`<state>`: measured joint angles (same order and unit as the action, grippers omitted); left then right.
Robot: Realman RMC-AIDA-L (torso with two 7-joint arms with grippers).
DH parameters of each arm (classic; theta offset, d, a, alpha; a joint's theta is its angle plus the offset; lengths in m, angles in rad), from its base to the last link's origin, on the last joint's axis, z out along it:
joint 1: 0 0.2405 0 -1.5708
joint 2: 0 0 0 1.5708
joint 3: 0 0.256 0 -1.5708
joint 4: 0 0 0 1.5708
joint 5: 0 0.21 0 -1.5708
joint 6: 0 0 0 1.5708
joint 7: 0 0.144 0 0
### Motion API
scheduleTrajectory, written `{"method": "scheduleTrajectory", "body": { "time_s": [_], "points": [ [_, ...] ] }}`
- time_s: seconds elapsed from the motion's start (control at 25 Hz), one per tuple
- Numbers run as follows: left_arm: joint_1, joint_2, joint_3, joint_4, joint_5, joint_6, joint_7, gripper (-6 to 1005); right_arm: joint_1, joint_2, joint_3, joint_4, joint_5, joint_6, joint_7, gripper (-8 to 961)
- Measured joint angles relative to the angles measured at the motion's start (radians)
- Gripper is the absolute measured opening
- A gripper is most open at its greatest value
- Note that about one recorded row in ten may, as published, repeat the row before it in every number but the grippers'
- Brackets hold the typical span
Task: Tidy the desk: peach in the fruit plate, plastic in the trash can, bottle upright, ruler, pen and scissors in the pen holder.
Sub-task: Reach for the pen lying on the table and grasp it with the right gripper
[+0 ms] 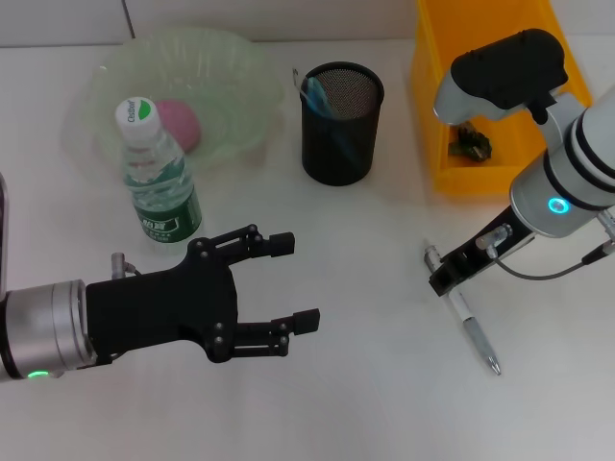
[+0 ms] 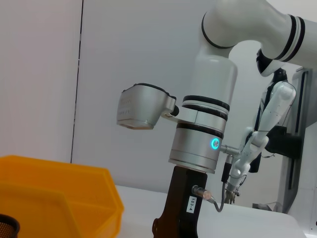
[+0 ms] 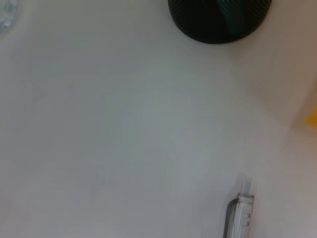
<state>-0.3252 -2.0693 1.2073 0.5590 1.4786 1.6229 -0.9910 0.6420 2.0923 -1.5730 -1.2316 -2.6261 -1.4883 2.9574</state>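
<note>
A clear pen (image 1: 473, 327) lies on the white desk at the right; it also shows in the right wrist view (image 3: 237, 213). My right gripper (image 1: 442, 273) is low over the pen's upper end. My left gripper (image 1: 296, 281) is open and empty, hovering over the desk's front left. A water bottle (image 1: 154, 175) stands upright just behind it. A pink peach (image 1: 179, 123) lies in the translucent green fruit plate (image 1: 240, 67). The black mesh pen holder (image 1: 341, 125) holds a blue-green item (image 1: 315, 94); the holder also shows in the right wrist view (image 3: 208, 25).
A yellow bin (image 1: 437, 115) stands at the back right with a dark crumpled thing (image 1: 471, 144) inside; its wall shows in the left wrist view (image 2: 59, 193). The right arm's body (image 2: 200, 139) also shows in that view. Bare desk lies between the grippers.
</note>
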Motion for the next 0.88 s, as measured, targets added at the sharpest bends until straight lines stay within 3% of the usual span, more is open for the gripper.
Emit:
{"method": "scheduleTrajectory", "body": {
  "time_s": [0.44, 0.88],
  "points": [
    [0.006, 0.0, 0.0, -0.001, 0.002, 0.0, 0.002, 864, -0.006, 0.0, -0.008, 0.011, 0.0, 0.016, 0.0, 442],
    [0.008, 0.0, 0.0, -0.002, 0.002, 0.0, 0.001, 863, -0.003, 0.0, -0.008, 0.033, 0.003, 0.021, 0.0, 266]
  ]
}}
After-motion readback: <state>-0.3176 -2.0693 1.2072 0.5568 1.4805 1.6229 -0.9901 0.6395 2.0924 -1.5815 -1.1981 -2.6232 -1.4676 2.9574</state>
